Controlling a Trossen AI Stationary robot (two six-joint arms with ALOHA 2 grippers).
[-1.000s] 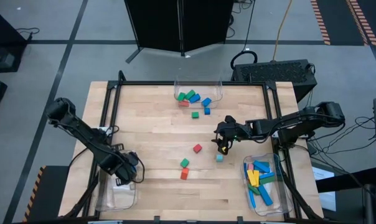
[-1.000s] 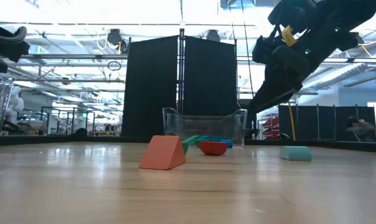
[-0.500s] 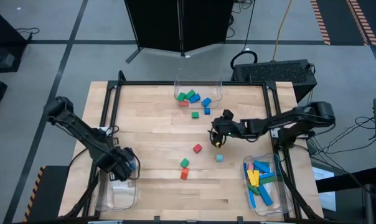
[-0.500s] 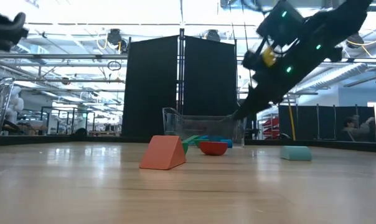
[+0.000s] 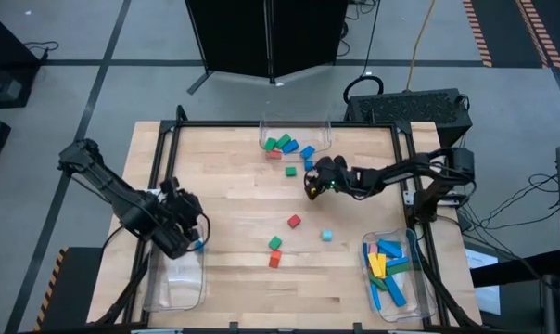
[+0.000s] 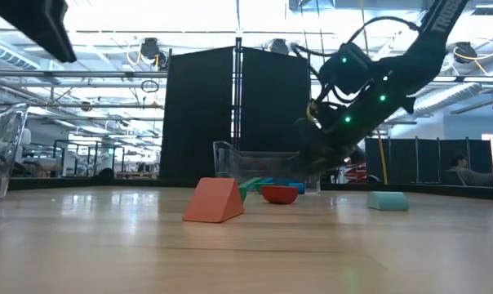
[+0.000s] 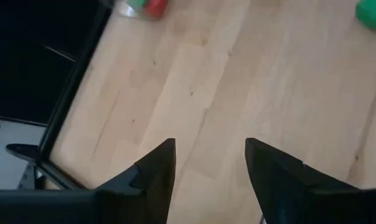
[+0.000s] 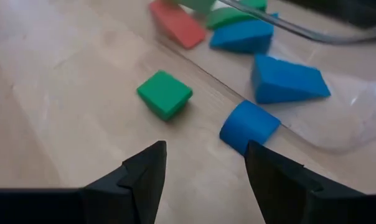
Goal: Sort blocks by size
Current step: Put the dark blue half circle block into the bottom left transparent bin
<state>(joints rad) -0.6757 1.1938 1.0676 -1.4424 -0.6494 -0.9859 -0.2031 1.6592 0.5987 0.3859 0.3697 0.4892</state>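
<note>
Right gripper (image 5: 310, 185) hangs over the far middle of the table (image 5: 224, 186), a little on the near side of the far bin, with its two fingers apart and nothing between them. Just ahead of it lie a small green block (image 8: 165, 93) and a rounded blue block (image 8: 249, 125), both on bare wood, near each other but not touching. Left gripper (image 5: 189, 232) is at the near left, above the rim of the near left bin; its fingers are also apart and empty.

These blocks look solid, stiff and light, so I judge they will not bend or break. Their faces seem smooth, so a light piece could slip or turn if it is taken by a corner. For the green block, the two flat opposite sides look like the best place to hold. For the blue one, the flat ends seem safer than the curved face.

Far bin (image 5: 322, 139) holds several medium blocks in green, blue and red. Near right bin (image 5: 371, 288) holds long bars in blue, yellow, green and pink. Near left bin (image 5: 173, 295) shows a blue block inside. Four more small blocks, red (image 5: 294, 221), cyan (image 5: 326, 236), green (image 5: 275, 242) and red (image 5: 273, 261), lie loose in the middle of the table.
</note>
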